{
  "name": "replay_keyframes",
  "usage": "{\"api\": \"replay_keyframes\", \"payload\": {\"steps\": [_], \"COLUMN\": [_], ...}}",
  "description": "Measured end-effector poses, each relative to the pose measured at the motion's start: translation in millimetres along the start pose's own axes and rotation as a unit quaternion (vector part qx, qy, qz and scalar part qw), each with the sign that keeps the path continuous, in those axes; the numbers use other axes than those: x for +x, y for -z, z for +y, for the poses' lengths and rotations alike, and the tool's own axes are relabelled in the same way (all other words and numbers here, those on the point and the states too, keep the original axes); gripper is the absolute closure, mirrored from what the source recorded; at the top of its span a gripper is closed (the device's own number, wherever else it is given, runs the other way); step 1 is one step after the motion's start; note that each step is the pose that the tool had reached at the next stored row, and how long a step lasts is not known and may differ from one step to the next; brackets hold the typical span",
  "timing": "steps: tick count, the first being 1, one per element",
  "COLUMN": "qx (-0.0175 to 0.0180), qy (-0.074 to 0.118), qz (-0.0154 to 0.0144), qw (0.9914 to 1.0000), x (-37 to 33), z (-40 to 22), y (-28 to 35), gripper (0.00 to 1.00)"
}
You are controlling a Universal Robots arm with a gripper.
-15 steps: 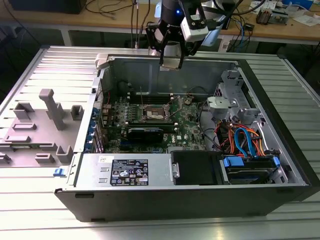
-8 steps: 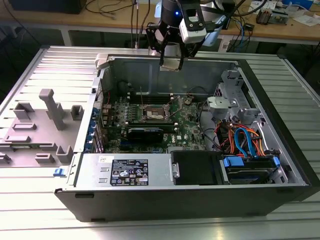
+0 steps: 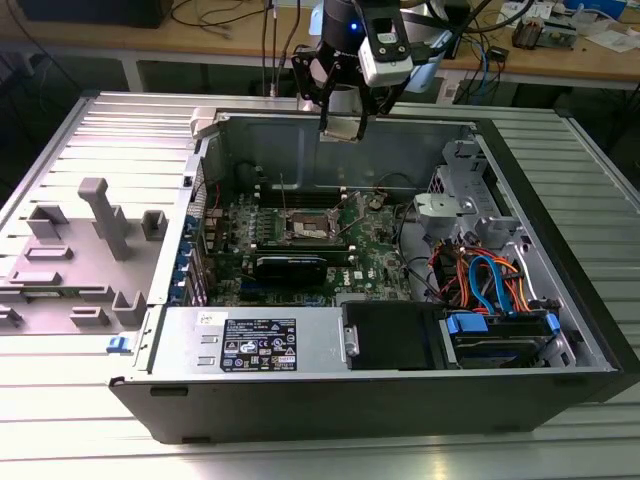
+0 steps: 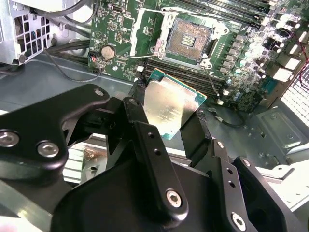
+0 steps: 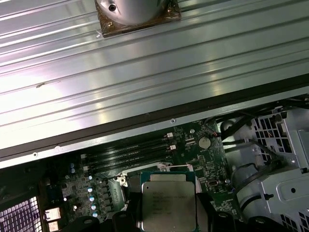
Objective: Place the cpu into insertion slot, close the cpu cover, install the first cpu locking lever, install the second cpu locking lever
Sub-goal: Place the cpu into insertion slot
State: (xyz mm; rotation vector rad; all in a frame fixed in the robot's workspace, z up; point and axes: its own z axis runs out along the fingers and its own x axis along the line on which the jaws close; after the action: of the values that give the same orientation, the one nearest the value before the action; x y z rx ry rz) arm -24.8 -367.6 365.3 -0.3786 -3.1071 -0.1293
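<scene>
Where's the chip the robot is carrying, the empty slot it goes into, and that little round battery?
cpu [image 4: 169, 104]: second wrist view, middle of its silver top.
insertion slot [image 4: 189, 41]: second wrist view, centre of its bare pin field.
coin battery [image 4: 107, 52]: second wrist view, its round silver face.

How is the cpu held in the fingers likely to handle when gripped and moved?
The cpu looks like a thin flat plate, so it is probably stiff and light. Its smooth, shiny metal top suggests it could slip, since the fingers pinch it by opposite edges. The thin green board rim may chip if knocked.
</scene>
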Motion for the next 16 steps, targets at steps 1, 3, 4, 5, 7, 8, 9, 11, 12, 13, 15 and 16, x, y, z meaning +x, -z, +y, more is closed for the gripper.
{"api": "replay_keyframes", "payload": {"steps": [1,3,4,5,7,8,9,11,12,13,15,16], "qx": [0.0,0.0,0.0001,0.0,0.0001,0.0002,0.0001,0.0,0.0,-0.0001,-0.0001,-0.0001], "qy": [0.0,-0.004,-0.009,-0.013,-0.027,-0.039,-0.047,-0.056,-0.057,-0.057,-0.057,-0.057], "qz": [0.0,-0.0003,-0.0008,-0.0011,-0.0023,-0.0034,-0.0041,-0.0048,-0.0048,-0.0048,-0.0048,-0.0048], "qw": [1.0,0.99999,0.99996,0.99991,0.99964,0.99923,0.99888,0.99839,0.99839,0.99838,0.99838,0.99838], "x": [0.0,0.0,0.0,0.0,0.0,0.0,-0.1,-0.1,0.0,0.0,0.0,0.0], "z": [0.0,0.0,0.0,0.0,0.0,-0.1,-0.1,-0.2,-0.2,-0.1,-0.1,-0.2], "y": [0.0,0.0,-0.2,-0.3,-0.9,-1.3,-1.6,-1.8,-1.8,-1.8,-1.8,-1.8], "gripper": [0.46,0.46,0.46,0.46,0.46,0.46,0.46,0.46,0.46,0.46,0.46,0.46]}}
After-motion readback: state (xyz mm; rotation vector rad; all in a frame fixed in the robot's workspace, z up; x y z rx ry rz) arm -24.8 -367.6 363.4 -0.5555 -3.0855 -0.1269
